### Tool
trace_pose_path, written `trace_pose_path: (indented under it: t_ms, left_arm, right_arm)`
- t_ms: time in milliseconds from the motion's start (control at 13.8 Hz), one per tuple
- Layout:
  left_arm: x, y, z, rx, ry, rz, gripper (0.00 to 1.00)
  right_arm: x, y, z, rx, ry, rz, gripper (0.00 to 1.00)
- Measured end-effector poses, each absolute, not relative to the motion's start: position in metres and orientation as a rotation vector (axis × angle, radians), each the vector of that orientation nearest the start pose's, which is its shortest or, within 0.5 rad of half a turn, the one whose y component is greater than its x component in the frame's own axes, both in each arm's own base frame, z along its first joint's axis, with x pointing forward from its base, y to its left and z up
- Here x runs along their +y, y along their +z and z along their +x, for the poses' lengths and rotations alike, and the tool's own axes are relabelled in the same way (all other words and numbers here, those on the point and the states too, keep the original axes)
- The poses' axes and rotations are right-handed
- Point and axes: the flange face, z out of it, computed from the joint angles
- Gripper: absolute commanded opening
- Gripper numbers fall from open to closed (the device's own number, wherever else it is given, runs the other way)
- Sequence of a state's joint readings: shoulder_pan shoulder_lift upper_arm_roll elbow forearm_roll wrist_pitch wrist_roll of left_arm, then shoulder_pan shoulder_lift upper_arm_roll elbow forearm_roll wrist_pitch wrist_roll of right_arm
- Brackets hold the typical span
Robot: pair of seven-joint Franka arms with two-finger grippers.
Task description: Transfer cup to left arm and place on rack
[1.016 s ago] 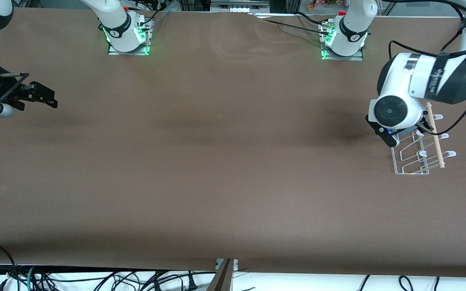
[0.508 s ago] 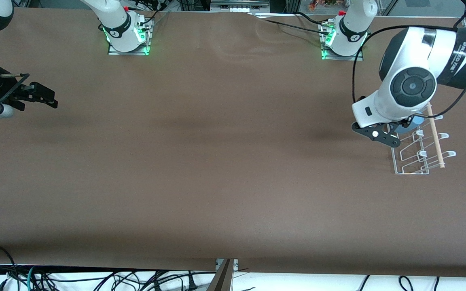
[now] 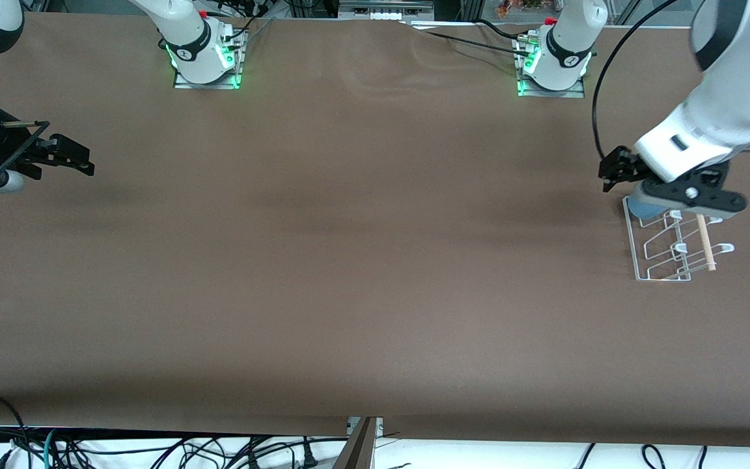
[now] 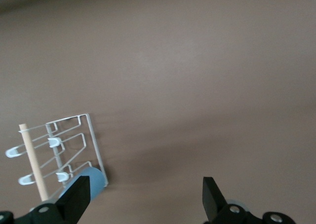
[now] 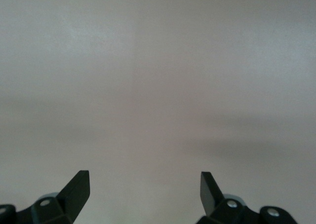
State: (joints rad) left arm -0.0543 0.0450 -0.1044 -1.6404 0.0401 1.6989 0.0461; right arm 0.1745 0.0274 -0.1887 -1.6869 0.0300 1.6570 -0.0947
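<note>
Rack (image 3: 665, 251) sits close to the table (image 3: 349, 260) edge at the left arm's end; white wire loops, wooden dowel (image 3: 705, 242) along the side facing that edge. Cup (image 3: 640, 207) is light blue and rests in the rack at the end farther from the front camera, partly hidden under the left wrist in the front view; the left wrist view shows it lying against the rack's corner (image 4: 91, 181).

Left gripper (image 3: 617, 170) hangs over the table just beside the rack's cup end, fingers spread wide, nothing between them. Left arm (image 3: 713, 124) comes in from the table's end edge, its wrist over the rack.

Right gripper (image 3: 69, 156) waits at the right arm's end of the table, over bare surface, fingers wide apart, nothing in them; its wrist view shows only plain brown table.

Brown surface between the two grippers is wide open from the bases down to the near edge. Both bases (image 3: 206, 62) are bolted along the edge farthest from the front camera, green lights on. Cables (image 3: 153, 449) hang below the near edge.
</note>
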Motion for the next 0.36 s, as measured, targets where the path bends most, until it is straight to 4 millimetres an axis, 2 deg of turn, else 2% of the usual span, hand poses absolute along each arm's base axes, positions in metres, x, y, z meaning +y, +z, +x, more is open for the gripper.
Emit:
trace_pose_path:
  t_ms: [145, 363]
  left_arm:
    - [-0.082, 0.576, 0.561, 0.303, -0.057, -3.114, 1.00]
    - [-0.078, 0.568, 0.559, 0.274, -0.064, -3.120, 1.00]
  right_arm:
    - [-0.004, 0.562, 0.565, -0.120, 0.087, -3.110, 0.99]
    - [-0.004, 0.561, 0.564, -0.120, 0.094, -3.110, 0.99]
